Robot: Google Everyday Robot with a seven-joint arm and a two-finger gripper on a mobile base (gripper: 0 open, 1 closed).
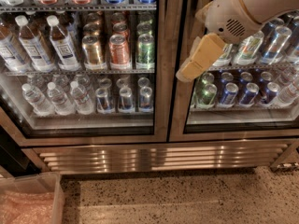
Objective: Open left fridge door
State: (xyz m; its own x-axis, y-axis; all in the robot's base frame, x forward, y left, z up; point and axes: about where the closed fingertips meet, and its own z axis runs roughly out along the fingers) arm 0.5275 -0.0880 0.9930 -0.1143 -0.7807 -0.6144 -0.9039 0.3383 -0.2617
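Observation:
The fridge [161, 139] fills the view, a two-door glass-fronted cooler with a brushed-steel frame. The left fridge door [161, 55] is shut; behind its glass are shelves of bottles and cans. The right door [180, 120] is shut too. My gripper [185, 73], tan below a white wrist, hangs down from the upper right. Its tip is in front of the right door's steel edge, just right of the centre seam between the doors. Whether it touches the steel does not show.
A louvred steel grille [154, 155] runs along the fridge's base. A pale bin [51, 190] with pink bubble wrap stands at the lower left on the speckled floor [187, 199]. A dark gap [9, 153] lies left of the fridge.

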